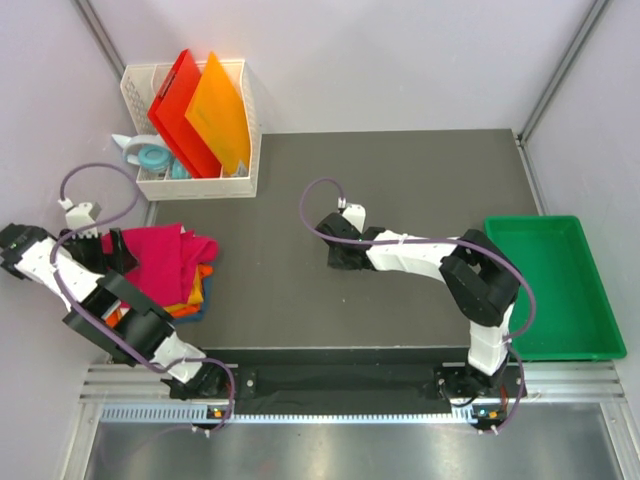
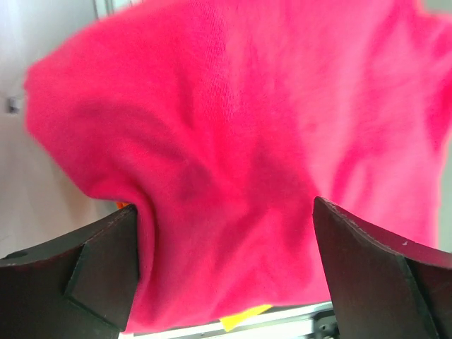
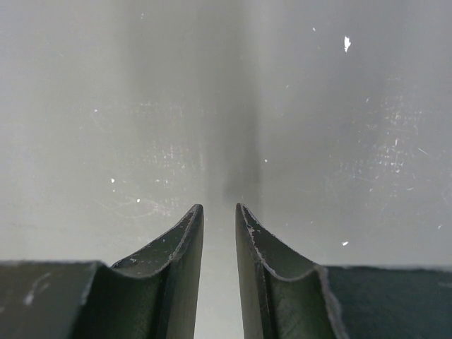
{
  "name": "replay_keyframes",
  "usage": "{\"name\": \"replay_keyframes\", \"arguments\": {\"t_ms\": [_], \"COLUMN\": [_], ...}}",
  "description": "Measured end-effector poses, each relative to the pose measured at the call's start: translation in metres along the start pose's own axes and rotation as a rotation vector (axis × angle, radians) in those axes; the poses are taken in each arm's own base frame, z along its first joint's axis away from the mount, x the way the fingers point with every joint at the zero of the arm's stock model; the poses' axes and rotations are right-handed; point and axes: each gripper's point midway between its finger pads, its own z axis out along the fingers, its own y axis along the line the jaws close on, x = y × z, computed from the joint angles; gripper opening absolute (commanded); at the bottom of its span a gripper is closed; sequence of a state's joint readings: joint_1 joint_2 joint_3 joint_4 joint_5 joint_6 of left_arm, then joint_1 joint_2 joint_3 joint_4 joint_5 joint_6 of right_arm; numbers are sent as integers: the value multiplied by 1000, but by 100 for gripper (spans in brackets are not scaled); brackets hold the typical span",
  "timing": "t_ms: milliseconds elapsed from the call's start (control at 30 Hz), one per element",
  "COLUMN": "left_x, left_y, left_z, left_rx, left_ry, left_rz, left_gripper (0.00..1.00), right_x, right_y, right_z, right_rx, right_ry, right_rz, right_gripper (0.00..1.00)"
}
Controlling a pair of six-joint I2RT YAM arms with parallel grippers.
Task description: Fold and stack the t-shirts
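Note:
The crimson-pink t-shirt lies crumpled on top of a stack at the table's left edge. Beneath it an orange t-shirt and a blue one show at the rim. My left gripper hovers at the pile's left side, open. In the left wrist view its jaws stand wide apart over the pink cloth, with a yellow corner peeking out below. Near the table's middle my right gripper points down. Its fingers are a narrow gap apart with only bare table between them.
A white basket at the back left holds a red board, an orange board and blue tape rolls. A green tray sits at the right edge. The table's near edge is a metal rail.

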State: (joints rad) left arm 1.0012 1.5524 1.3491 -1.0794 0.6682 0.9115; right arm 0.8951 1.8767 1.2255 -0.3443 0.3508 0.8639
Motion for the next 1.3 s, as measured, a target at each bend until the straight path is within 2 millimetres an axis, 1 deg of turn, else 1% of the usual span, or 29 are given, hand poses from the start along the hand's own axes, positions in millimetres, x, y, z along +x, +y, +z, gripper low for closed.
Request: {"name": "replay_keyframes", "arguments": {"t_ms": [67,167,233,300,333,400,467,533,600,633,667,733,800,833,967,1033,1133,1200,1267,1300], "left_x": [-12,-38,-55,-67,-68,-68,-60,-48,-43,-43,-44,-44,-36,-29,17,29,24,14,-9,-31], "left_y": [-4,-15,-24,-31,-36,-48,-56,-56,-53,-51,-49,-46,-45,-45,-48,-50,-53,-58,-63,-63], "left_z": [-10,-29,-38,-41,-38,-27,-12,0,4,5,5,8,16,23,55,61,55,44,26,11], "left_rx": [3,-3,-11,-27,-24,2,30,36,26,18,11,-3,0,8,39,44,41,43,45,41], "left_ry": [-42,-143,-206,-253,-261,-262,-242,-212,-199,-199,-200,-203,-179,-159,-49,-27,-46,-67,-111,-154], "left_rz": [-17,-27,-24,-17,-17,-25,-53,-99,-124,-128,-130,-127,-136,-144,-176,-163,-129,-119,-112,-98], "left_gripper": [99,99,99,98,97,96,97,96,94,92,85,78,75,75,79,84,89,92,94,94], "right_x": [1,2,3,4,5,6,7,7,7,7,8,11,13,14,14,14,15,16,19,19], "right_y": [0,1,2,4,4,5,5,5,5,5,4,2,-1,-2,-2,-3,-3,-4,-7,-8], "right_z": [0,-1,-1,-2,-2,-2,-3,-3,-3,-3,-2,-2,-1,-1,-1,-1,-1,0,1,1], "right_rx": [1,-3,-4,-7,-8,-10,-10,-10,-10,-9,-8,-2,4,7,9,9,8,7,12,13], "right_ry": [1,1,3,4,4,5,6,6,6,7,8,13,18,20,22,22,21,20,21,21], "right_rz": [-1,-4,-7,-10,-11,-14,-16,-16,-16,-16,-17,-20,-22,-23,-25,-25,-24,-24,-26,-27], "right_gripper": [26,25,25,25,25,25,25,25,25,25,25,25,25,25,25,26,25,25,26,25]}}
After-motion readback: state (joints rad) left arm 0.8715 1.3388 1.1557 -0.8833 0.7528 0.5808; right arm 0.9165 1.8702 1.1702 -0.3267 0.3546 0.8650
